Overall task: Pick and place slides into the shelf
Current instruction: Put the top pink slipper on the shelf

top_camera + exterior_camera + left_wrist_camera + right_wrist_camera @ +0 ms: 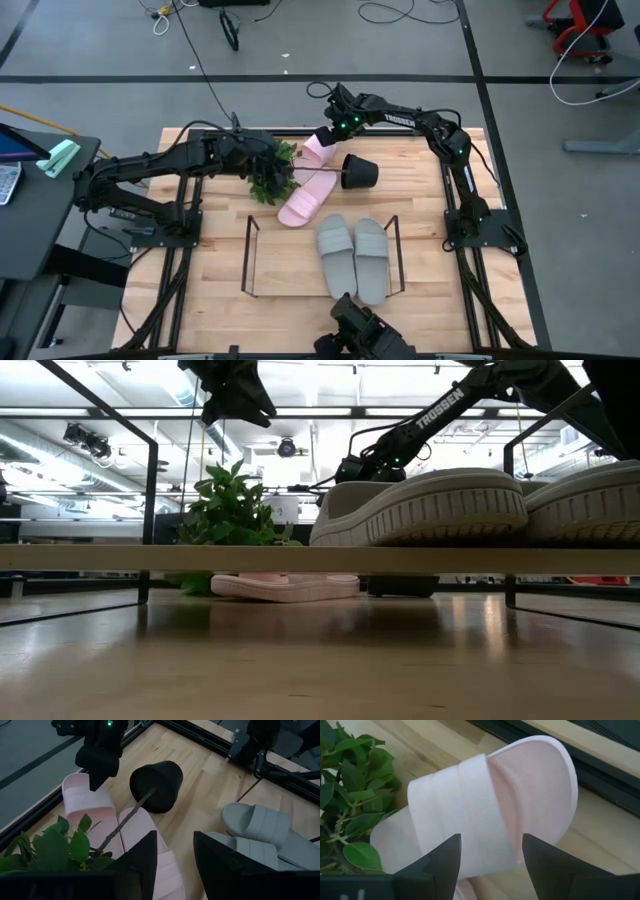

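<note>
A light wooden plank table [220, 270] is carrying everything. A low black wire shelf [250, 258] is standing on its near half, with two grey-green foam slide sandals [352, 256] lying side by side at the shelf's right end. Behind the shelf, two light pink foam slide sandals [306, 200] are lying on the wood, beside a leafy green plant [270, 172] and its tipped-over black pot [358, 172].

**Sandals, toppled plant and rack on the table**

Two grey-green foam slide sandals [353, 256] lie side by side in the right half of the thin black wire shelf [250, 255]. Behind it a light pink foam sandal [305, 204] lies; another pink sandal [317, 149] farther back. The black plastic pot [359, 172] lies tipped to their right, its green leafy plant [270, 172] to their left.
</note>
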Tool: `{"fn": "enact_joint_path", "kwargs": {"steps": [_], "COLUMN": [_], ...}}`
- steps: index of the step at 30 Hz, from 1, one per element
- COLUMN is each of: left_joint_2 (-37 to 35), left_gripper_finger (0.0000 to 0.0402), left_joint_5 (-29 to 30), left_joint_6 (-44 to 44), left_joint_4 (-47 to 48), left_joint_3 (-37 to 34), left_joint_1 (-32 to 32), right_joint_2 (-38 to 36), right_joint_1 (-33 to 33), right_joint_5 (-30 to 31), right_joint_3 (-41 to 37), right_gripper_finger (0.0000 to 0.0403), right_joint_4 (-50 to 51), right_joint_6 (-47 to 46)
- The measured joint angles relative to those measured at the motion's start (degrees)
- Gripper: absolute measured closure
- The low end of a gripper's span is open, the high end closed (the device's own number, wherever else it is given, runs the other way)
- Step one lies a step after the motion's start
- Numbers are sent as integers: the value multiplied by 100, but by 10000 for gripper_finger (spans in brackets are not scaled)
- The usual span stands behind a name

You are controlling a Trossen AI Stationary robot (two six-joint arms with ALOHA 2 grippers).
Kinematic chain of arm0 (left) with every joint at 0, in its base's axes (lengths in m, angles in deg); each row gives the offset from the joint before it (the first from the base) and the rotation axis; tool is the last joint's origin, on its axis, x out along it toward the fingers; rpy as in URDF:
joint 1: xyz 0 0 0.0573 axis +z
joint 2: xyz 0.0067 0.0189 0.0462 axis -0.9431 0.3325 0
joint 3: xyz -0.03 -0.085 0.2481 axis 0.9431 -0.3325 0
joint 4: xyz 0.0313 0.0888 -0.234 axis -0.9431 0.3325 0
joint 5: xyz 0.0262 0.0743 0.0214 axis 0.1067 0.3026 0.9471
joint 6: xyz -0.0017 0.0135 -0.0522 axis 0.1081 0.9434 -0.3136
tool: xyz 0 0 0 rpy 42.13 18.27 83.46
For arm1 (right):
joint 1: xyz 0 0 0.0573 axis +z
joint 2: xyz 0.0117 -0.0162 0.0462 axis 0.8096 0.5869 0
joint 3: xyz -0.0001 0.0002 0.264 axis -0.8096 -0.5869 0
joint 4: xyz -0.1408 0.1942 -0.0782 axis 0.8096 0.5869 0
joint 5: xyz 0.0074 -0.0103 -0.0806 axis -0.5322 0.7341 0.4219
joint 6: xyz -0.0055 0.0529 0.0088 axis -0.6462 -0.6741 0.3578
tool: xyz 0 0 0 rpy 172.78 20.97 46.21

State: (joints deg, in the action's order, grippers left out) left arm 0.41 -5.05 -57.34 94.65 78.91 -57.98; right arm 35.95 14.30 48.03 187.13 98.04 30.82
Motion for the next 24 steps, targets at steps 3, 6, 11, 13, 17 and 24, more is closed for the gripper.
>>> {"fn": "enact_joint_path", "kwargs": {"steps": [3,6,11,13,17,24], "left_joint_2": [-1,-1,-1,-1,-1,-1], "left_gripper_finger": [265,262,267,270,273,265], "left_joint_5": [0,0,0,0,2,2], "left_joint_6": [1,-2,-4,-4,-6,-6], "left_joint_4": [0,0,0,1,2,7], "left_joint_3": [0,0,0,0,0,0], "left_joint_1": [0,0,1,0,2,2], "right_joint_2": [4,106,237,248,256,260], "right_joint_1": [-3,-3,17,10,8,11], "right_joint_5": [-1,-104,-199,-266,-537,-652], "right_joint_3": [0,2,2,2,2,2], "right_gripper_finger": [186,186,186,187,209,333], "right_joint_4": [-7,-3,-45,-101,-291,-286], "right_joint_6": [-68,-85,-57,-17,210,673]}}
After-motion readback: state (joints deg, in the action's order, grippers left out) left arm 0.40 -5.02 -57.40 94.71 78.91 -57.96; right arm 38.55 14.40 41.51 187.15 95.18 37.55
